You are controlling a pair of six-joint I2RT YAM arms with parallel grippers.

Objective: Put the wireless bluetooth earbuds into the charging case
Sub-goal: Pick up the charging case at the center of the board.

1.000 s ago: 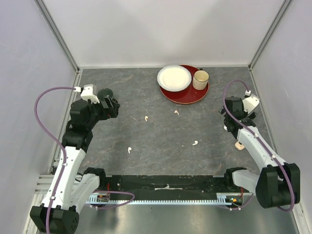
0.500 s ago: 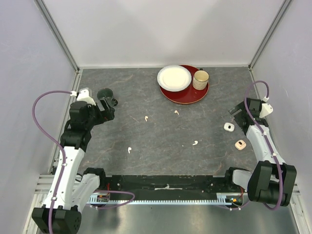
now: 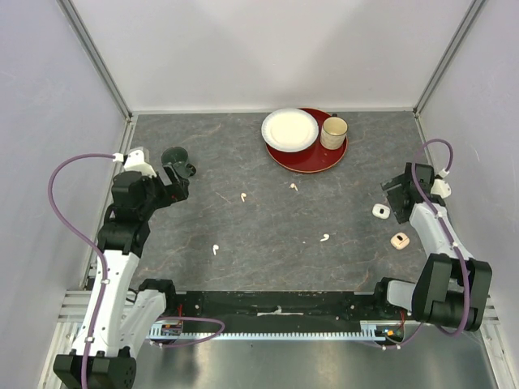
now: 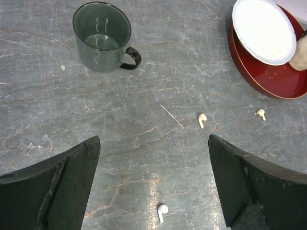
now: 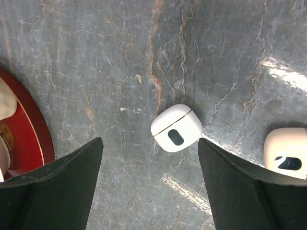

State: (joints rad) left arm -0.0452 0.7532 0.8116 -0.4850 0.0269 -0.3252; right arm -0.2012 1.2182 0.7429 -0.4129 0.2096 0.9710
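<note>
Bright, even overhead light, soft shadows, white glare on the table, perhaps slight edge blur.

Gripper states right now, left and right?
Left gripper: open, empty.
Right gripper: open, empty; small white rounded charging case shows between its fingers, ungripped.
</note>
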